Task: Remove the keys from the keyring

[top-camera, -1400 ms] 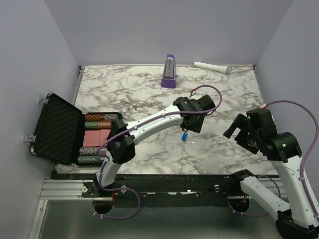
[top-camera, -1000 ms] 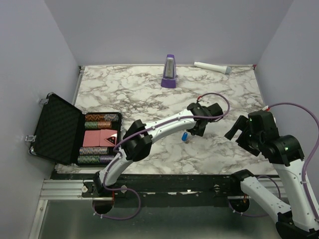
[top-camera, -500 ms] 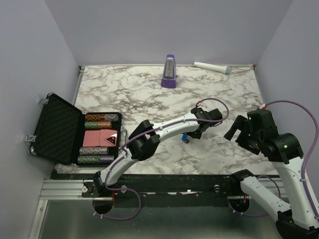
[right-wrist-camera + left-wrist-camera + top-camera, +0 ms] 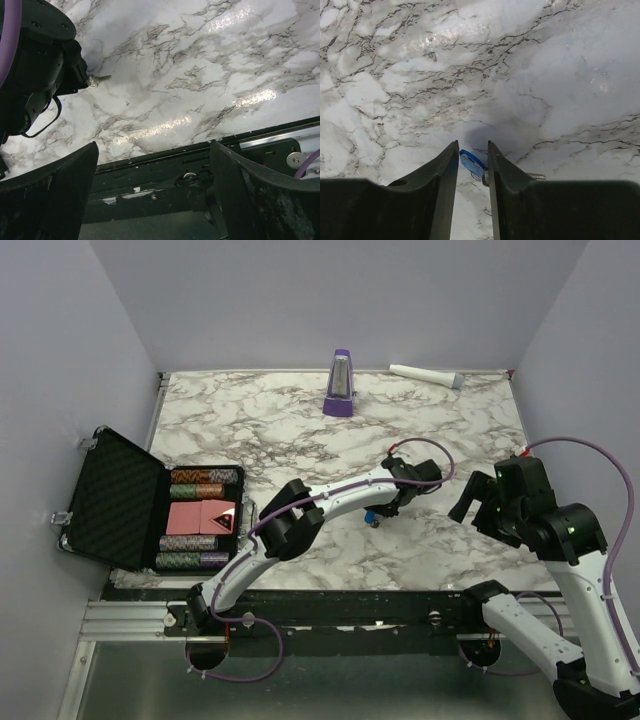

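You're at the pick-up step. The keys (image 4: 471,164) lie flat on the surface (image 4: 420,75), nearer the arms than the purple block (image 4: 341,385) and slightly to its right. Your left fingers (image 4: 447,172) stand either side of the blue key head with only a narrow gap; I can't tell whether they pinch it yet. Your right fingers (image 4: 55,190) are spread wide, hold nothing, and hang further right of the block.

Next, I'd judge, you need a firm pinch on the blue head, then the right fingers brought in to work the keyring (image 4: 483,176). That ring is tiny and half hidden behind a finger. One silvery shaft (image 4: 536,176) pokes out, and the number of keys is unclear. From above, the blue head and the ring show beside the left gripper.
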Action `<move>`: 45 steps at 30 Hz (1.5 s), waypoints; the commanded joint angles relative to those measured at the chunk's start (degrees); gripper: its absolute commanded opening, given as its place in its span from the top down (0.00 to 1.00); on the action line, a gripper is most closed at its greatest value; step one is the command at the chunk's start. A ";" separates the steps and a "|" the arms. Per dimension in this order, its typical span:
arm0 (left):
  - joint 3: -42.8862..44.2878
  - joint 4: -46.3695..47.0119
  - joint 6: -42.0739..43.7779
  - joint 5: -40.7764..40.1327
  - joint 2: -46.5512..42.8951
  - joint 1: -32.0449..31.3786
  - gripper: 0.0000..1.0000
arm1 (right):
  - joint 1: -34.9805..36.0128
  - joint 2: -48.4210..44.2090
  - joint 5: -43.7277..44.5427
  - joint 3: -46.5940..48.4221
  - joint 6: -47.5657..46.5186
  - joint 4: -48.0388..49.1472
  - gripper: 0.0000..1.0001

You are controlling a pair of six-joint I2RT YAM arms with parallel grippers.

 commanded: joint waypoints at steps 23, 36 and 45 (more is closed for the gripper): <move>-9.93 1.21 -4.52 -3.91 -10.30 0.14 1.00 | 0.17 0.21 -3.14 1.06 -2.57 -1.47 0.00; -20.13 1.92 -2.41 -1.27 -31.74 0.15 1.00 | 0.09 -1.99 -27.02 3.09 -1.61 16.17 0.00; -11.89 -8.36 -5.57 -0.57 -42.30 0.32 1.00 | 0.17 -6.73 -45.85 -4.02 6.20 47.26 0.00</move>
